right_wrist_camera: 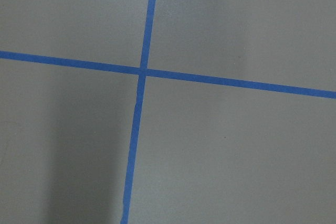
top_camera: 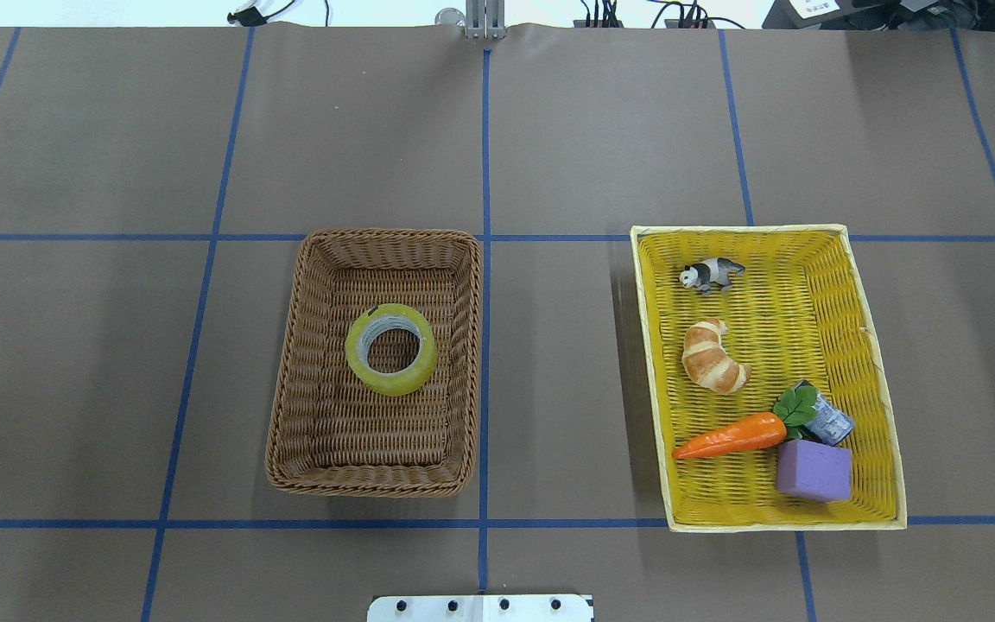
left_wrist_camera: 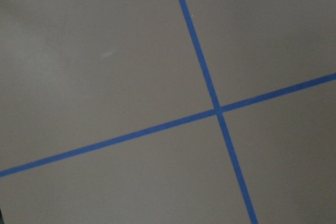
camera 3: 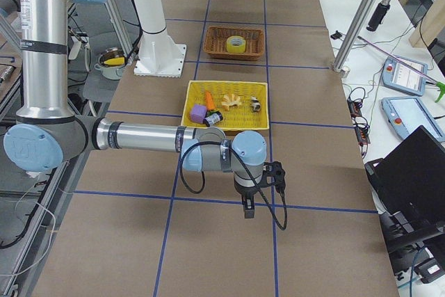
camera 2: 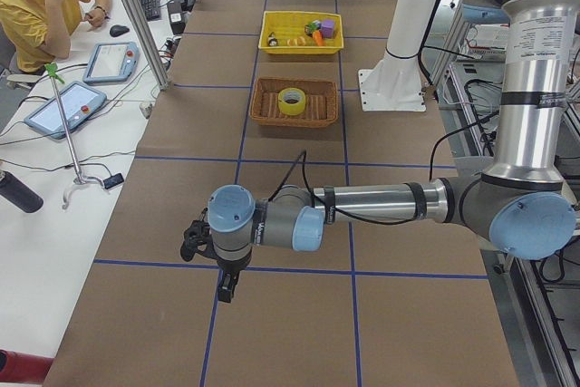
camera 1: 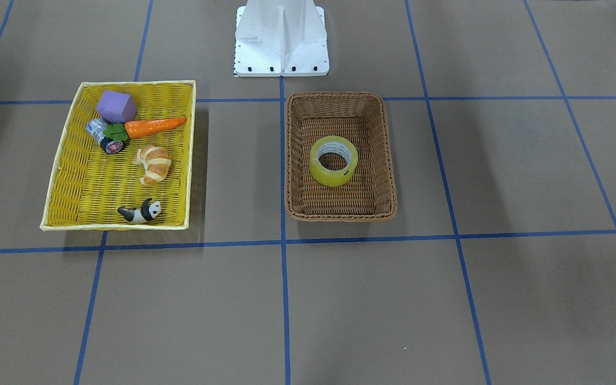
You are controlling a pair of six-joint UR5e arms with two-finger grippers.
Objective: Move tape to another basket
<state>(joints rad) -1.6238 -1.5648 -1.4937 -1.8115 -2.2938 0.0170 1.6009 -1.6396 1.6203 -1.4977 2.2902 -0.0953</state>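
Observation:
The yellow tape roll (top_camera: 391,381) lies flat in the middle of the brown wicker basket (top_camera: 359,484), left of the table's centre; it also shows in the front view (camera 1: 325,175) inside that basket (camera 1: 340,216). Neither gripper is in the overhead or front view. My left gripper (camera 2: 225,287) hangs over bare table far from the baskets, seen only in the exterior left view. My right gripper (camera 3: 249,208) hangs over bare table beyond the yellow basket, seen only in the exterior right view. I cannot tell if either is open or shut. Both wrist views show only table paper and blue lines.
A bright yellow woven basket (top_camera: 787,523) at the right holds a toy panda (top_camera: 709,274), a croissant (top_camera: 713,356), a carrot (top_camera: 726,438), a purple block (top_camera: 813,471) and a small cylinder (top_camera: 830,422). The robot's white base (camera 1: 281,40) stands on the near side of the baskets.

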